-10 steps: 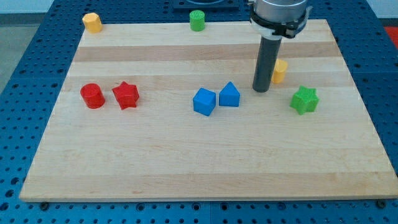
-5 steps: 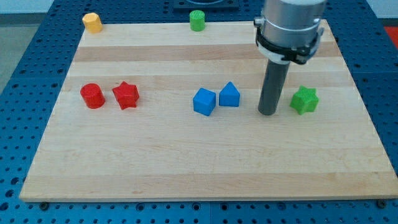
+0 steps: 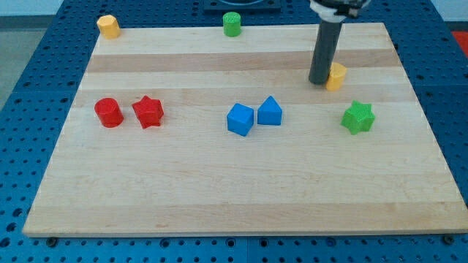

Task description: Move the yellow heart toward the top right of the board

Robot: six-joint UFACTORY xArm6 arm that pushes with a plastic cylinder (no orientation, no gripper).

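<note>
The yellow heart (image 3: 336, 76) sits on the wooden board (image 3: 241, 183) in the upper right part, partly hidden by my rod. My tip (image 3: 319, 81) rests on the board right at the heart's left side, touching or nearly touching it. The rod rises from there out of the view's top.
A green star (image 3: 357, 117) lies below and right of the heart. A blue cube (image 3: 240, 119) and a blue wedge-shaped block (image 3: 269, 111) sit mid-board. A red cylinder (image 3: 109, 112) and red star (image 3: 148, 111) are at left. A yellow block (image 3: 108, 26) and green cylinder (image 3: 232, 23) sit at the top edge.
My tip swung down to the heart's lower side, hiding it, then moved up toward the view's top. The heart now sits slightly higher and to the right of where it was.
</note>
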